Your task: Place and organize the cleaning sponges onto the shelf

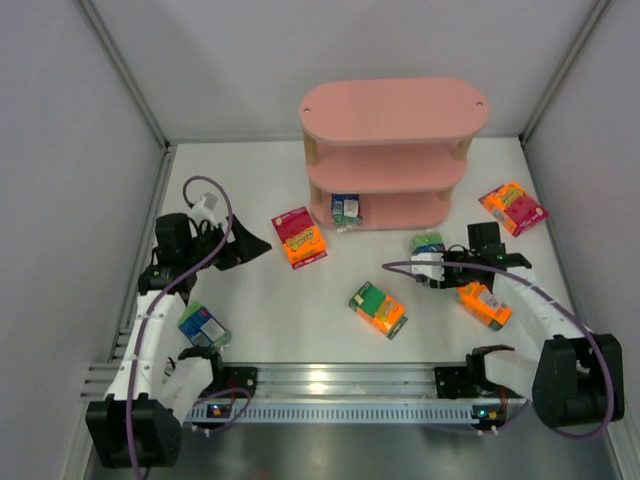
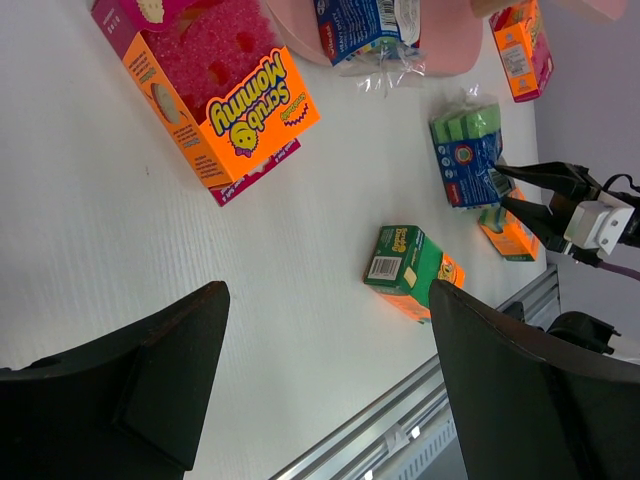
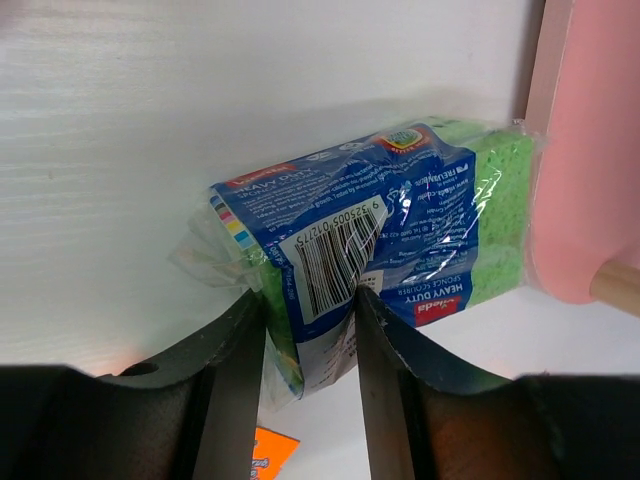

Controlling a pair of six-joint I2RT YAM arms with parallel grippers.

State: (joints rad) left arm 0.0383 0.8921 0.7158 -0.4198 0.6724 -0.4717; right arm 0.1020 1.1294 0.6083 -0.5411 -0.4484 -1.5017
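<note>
1. The right gripper [image 3: 308, 375] is clamped on the near end of the blue-and-green pack [image 3: 380, 230]. The pack's far end meets the shelf [image 3: 580, 150] rim; contact is unclear.
2. The left gripper [image 2: 320, 380] is spread wide and empty, with the orange-and-magenta pack [image 2: 215, 100] ahead of it.
3. The right arm partly covers an orange pack [image 1: 485, 303].
4. Bare table [image 2: 100, 250] lies before the left gripper.

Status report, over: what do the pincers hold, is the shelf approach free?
Left pincer open, empty. Right pincer shut on green sponge pack, close to shelf. One blue pack already on bottom tier. Nothing seen blocking.
</note>
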